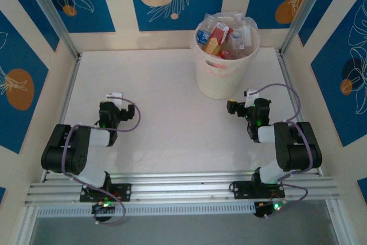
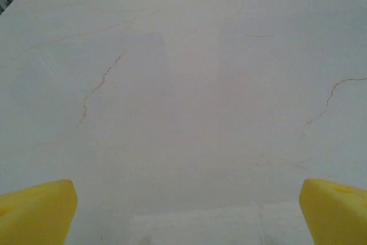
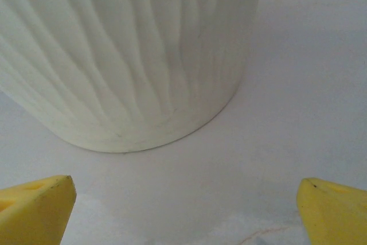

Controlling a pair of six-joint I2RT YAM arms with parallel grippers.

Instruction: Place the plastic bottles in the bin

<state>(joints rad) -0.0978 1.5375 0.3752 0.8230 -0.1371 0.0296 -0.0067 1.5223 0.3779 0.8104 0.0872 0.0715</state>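
Note:
The cream-white bin (image 1: pixel 225 76) stands at the back of the table, right of centre, and several plastic bottles (image 1: pixel 219 37) with red, orange and blue labels fill its top inside a clear bag. My left gripper (image 1: pixel 116 96) rests folded back at the near left, open and empty over bare table (image 2: pixel 189 113). My right gripper (image 1: pixel 232 107) is folded at the near right, open and empty, pointing toward the bin. In the right wrist view the bin's ribbed wall (image 3: pixel 126 55) stands close ahead of the yellow fingertips (image 3: pixel 40 207).
Aluminium frame posts (image 1: pixel 51 12) stand at the back corners, with patterned walls on three sides. A metal rail (image 1: pixel 183 187) carries both arm bases along the near edge.

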